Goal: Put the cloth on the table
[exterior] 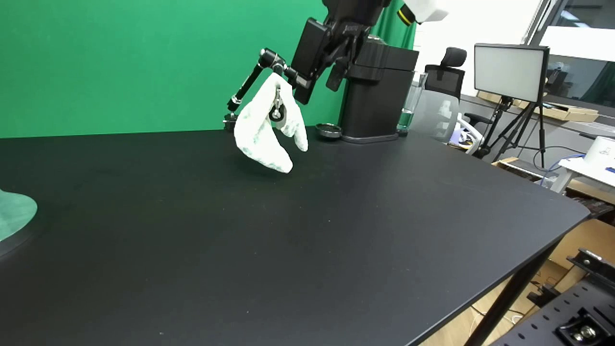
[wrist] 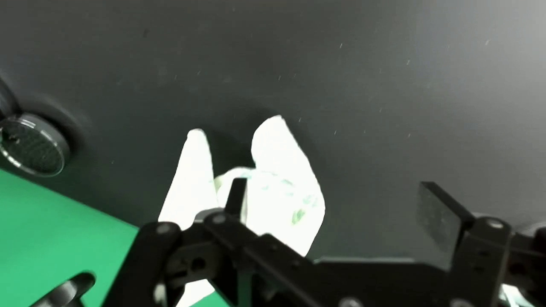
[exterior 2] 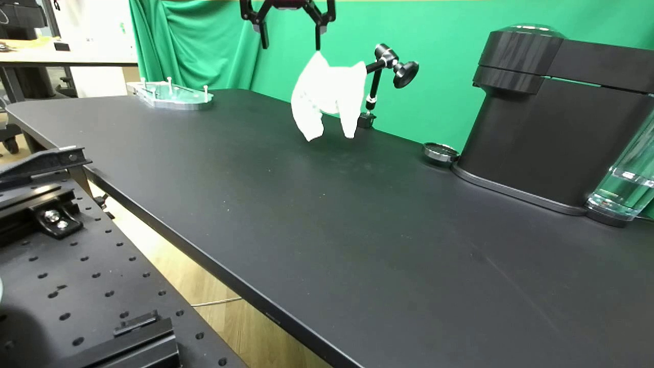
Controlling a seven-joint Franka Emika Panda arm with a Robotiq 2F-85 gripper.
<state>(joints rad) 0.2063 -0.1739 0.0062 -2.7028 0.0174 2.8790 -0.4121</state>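
The tool (exterior 2: 291, 47) has its fingers spread wide apart above the table (exterior 2: 357, 245); the top edge crops it in an exterior view. Left of it there, at the far end of the table, stands a clear slab (exterior 2: 171, 98) with short upright posts. A rounded pale green piece (exterior: 17, 216) is cut off at the left in an exterior view; whether it is the same slab, I cannot tell.

In the middle, the white cloth (exterior 2: 327, 84) hangs over a jointed stand (exterior: 249, 82). In an exterior view its peak comes right below one fingertip, but contact is hard to judge, as is whether its lowest corners touch the table. The wrist view looks down on it and brings out green marks, with one finger hiding part. A dark knob (exterior: 277, 114) shows between its folds in an exterior view.

To the right, a round dish (exterior 2: 440, 152) sits beside a black machine (exterior 2: 541, 138), whose clear tank (exterior 2: 628, 179) is cropped in an exterior view. Farther right, an exterior view alone takes in an office chair (exterior: 444, 79) and a white screen (exterior: 509, 72) on a tripod.
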